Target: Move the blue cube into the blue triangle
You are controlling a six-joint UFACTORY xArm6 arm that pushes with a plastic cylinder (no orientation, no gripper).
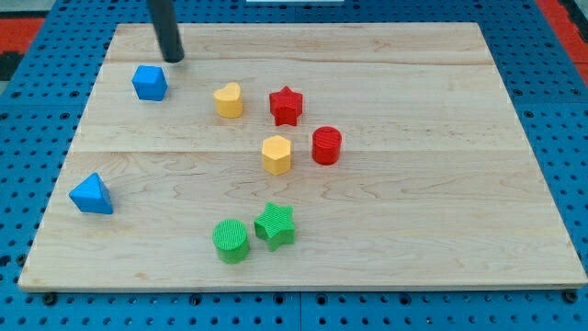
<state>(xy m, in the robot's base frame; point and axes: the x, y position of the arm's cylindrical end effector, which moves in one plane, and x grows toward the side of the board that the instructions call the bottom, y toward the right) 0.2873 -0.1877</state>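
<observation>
The blue cube [149, 83] sits near the board's top left. The blue triangle [91, 195] lies at the left edge, well below the cube toward the view's bottom. My tip [173, 59] rests on the board just above and slightly right of the blue cube, a small gap apart from it. The rod rises out of the view's top.
A yellow heart [229, 100], red star [286, 106], red cylinder [326, 145] and yellow hexagon [277, 154] cluster mid-board. A green cylinder [231, 241] and green star [275, 225] sit lower. The wooden board [441, 211] lies on a blue pegboard.
</observation>
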